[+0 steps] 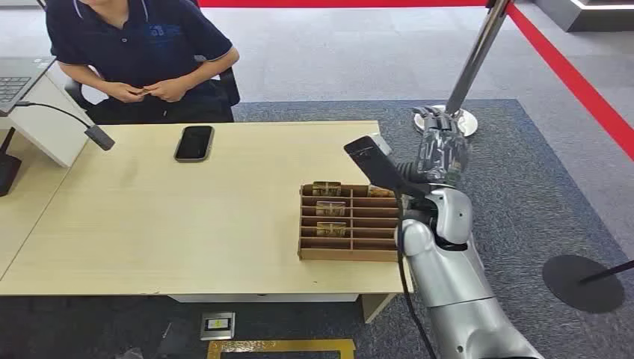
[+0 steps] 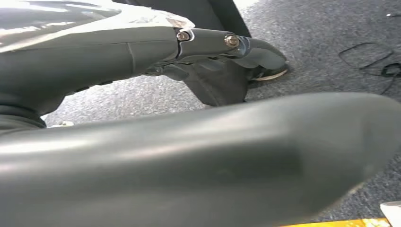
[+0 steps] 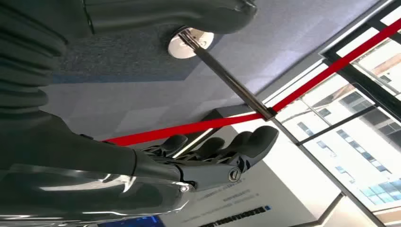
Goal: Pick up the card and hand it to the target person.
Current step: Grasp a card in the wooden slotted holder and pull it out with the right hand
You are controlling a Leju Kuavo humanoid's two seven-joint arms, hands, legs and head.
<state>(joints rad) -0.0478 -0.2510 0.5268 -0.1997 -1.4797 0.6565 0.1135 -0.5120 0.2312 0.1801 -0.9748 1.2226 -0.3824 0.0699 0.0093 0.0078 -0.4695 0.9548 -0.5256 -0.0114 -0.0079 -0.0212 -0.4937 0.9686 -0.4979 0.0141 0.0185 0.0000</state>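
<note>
Head view: the right hand (image 1: 439, 142) is raised beyond the far right corner of the wooden tray (image 1: 350, 253), which sits at the right end of the table (image 1: 149, 224). Cards (image 1: 330, 209) lie in the tray's compartments. A person (image 1: 142, 52) sits behind the table, a phone (image 1: 194, 143) before them.

Left wrist view: the left hand (image 2: 208, 61) hangs above grey carpet; grasp state cannot be determined.

Right wrist view: fingers (image 3: 222, 151) extended, empty.

You won't find any legible text here. The person's navy shirt (image 1: 142, 37) carries a pale chest mark, too blurred to read, and the printing on the white wall panel (image 3: 236, 198) is likewise too small.
</note>
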